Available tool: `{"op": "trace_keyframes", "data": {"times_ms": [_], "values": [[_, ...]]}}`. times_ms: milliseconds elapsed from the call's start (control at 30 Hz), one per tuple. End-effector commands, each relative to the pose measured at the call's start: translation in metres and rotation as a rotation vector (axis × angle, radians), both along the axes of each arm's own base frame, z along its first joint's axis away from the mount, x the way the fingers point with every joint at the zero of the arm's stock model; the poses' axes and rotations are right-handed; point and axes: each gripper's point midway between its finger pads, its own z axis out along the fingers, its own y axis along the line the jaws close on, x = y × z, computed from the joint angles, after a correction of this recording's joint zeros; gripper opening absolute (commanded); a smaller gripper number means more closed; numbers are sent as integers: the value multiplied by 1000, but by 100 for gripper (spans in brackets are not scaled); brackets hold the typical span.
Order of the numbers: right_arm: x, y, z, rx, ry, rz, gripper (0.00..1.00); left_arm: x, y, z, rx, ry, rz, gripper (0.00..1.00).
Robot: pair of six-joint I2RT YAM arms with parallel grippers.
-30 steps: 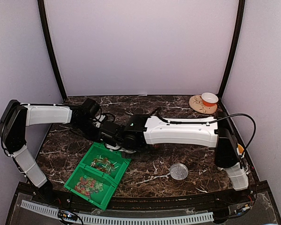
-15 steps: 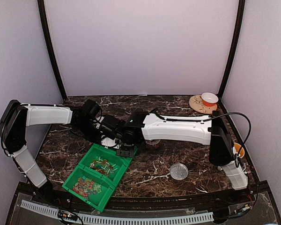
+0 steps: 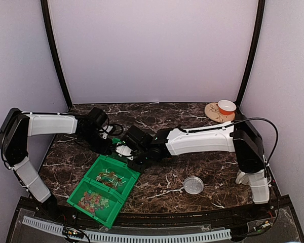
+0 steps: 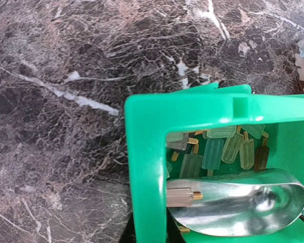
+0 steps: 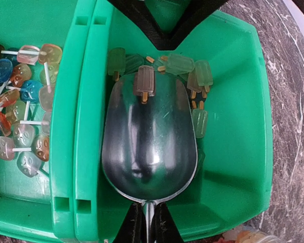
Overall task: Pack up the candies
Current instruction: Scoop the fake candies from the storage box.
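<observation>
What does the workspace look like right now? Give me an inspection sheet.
Surface: dark marble table, no spills seen.
Job's things: popsicle candies in one green bin; lollipops in the neighbouring bin; scoop among the popsicle candies.
Clutter: clear round dish; bowl on a plate.
Grippers: left end effector shut on the green bin's wall; right end effector shut on the scoop's handle.
Cables: black cable looping over the right arm.
Surroundings: plain lilac walls.

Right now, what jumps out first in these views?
The shiny metal scoop, held by the right end effector, sits in the green bin at the front left of the table, with one brown popsicle-shaped candy on it. The neighbouring bin beside it holds bright lollipops.
</observation>
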Motion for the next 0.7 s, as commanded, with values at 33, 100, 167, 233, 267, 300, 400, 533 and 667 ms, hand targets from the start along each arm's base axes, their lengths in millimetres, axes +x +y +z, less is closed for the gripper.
{"op": "trace_keyframes", "data": {"times_ms": [33,100,167,233,267,300,400,533,667], "values": [[2,3,-44,128,102,-73,0,-2,-33,45,-167,-81,-86,0],[6,3,-40,190,127,-105,0,-2,-33,46,-169,-84,-86,0],[12,1,-37,240,128,-141,0,-2,-33,46,-168,-85,-86,0],[13,3,-32,274,115,-137,0,-2,-31,44,-157,-83,-80,0],[21,-1,-31,279,87,-190,0,-1,-30,43,-152,-82,-77,0],[30,-7,-29,282,51,-244,0,-1,-29,43,-148,-81,-75,0],[43,-15,-23,292,-1,-337,0,0,-29,43,-145,-84,-72,0],[56,-24,-19,300,-49,-435,0,-1,-29,43,-144,-82,-71,0],[55,-20,-21,314,-45,-416,0,0,-28,42,-139,-83,-68,0]]}}
